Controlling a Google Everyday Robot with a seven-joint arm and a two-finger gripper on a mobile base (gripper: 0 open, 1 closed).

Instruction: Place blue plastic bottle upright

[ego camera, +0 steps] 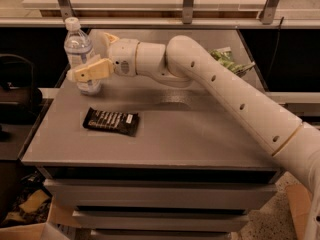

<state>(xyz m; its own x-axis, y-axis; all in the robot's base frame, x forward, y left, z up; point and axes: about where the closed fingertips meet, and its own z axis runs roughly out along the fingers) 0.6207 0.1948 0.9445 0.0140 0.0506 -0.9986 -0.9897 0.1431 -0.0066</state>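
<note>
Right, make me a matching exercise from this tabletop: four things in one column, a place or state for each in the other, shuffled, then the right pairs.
Things
1. blue plastic bottle
2. black snack bar wrapper
3. green and white snack bag
4. pincer

Place or state
A. lying flat, toward the front edge of the table
B. open, right beside the bottle
C. standing upright near the left edge of the table
D. at the far side, partly hidden behind the arm

Pairs: 1-C, 2-A, 3-D, 4-B
</note>
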